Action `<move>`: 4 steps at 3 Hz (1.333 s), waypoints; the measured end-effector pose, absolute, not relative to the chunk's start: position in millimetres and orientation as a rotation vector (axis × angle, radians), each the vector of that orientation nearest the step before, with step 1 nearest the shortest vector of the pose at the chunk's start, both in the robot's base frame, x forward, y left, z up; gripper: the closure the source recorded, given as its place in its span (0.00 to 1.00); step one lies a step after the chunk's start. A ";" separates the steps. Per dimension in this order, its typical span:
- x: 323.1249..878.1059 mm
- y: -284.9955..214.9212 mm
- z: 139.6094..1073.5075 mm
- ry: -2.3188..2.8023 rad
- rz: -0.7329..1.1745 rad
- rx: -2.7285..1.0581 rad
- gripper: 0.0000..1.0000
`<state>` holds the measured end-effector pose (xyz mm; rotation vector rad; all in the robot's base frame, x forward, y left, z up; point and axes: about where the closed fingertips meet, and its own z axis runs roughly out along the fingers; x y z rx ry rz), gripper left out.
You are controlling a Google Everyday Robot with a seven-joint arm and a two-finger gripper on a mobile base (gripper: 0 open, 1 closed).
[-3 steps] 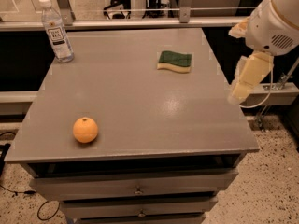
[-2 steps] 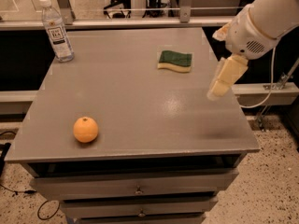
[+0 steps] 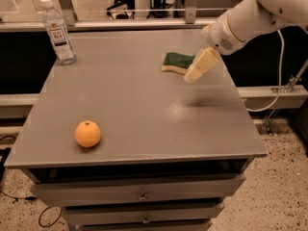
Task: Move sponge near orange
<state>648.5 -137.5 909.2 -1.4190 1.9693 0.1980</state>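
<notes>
Grey tabletop [image 3: 144, 100], and we judge the task barely begun: nothing has been lifted yet.
At upper left stands a water bottle [image 3: 57, 31]; at lower left the orange [image 3: 88, 134] sits alone near the front edge. Well apart from it, right of centre toward the top, the sponge [image 3: 177, 62] lies flat, green side up. Our gripper [image 3: 195, 71] hangs at the sponge's right end, carrying nothing; whether it is released or clenched we cannot tell. Grasp, carry and set-down are all left to do.
</notes>
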 end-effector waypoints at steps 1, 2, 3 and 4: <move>686.8 -126.8 898.1 1.971 0.292 -1.316 0.00; 714.3 -119.7 874.6 2.019 0.380 -1.225 0.00; 724.0 -119.7 862.4 2.051 0.406 -1.187 0.00; 727.5 -120.6 852.4 2.084 0.413 -1.166 0.12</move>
